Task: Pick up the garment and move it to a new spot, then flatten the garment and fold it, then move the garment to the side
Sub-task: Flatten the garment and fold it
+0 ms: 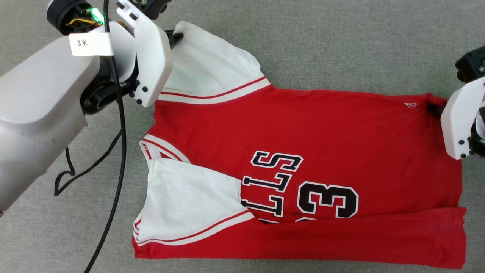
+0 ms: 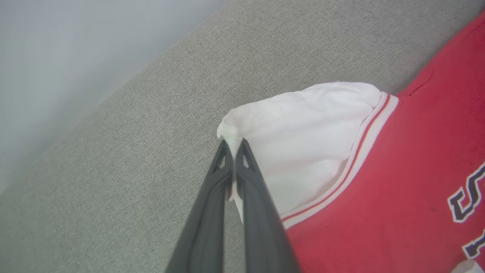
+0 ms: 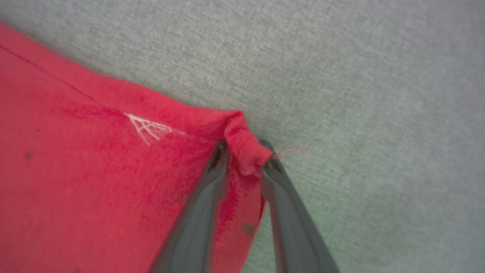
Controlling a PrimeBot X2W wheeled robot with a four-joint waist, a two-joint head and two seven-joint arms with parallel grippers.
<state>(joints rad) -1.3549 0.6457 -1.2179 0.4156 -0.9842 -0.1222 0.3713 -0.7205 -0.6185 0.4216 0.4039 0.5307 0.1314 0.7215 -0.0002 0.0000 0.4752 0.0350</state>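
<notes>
We have the garment (image 1: 303, 125) flat on the grey surface (image 1: 341, 45), with its near edge and near sleeve turned in. The left gripper (image 2: 235, 146) is clenched on the tip of the far white sleeve (image 2: 303, 151), and the right gripper (image 3: 244, 149) is pinching the bunched far hem corner (image 3: 248, 153) between its tips. Both holds look thin to us, just the sleeve's edge on the left and a small lump right at the fingertips on the right, so either could slip on the lift. If one lets go or the arms pull unevenly, we'd expect the far edge to skew and the fold to land crooked.
</notes>
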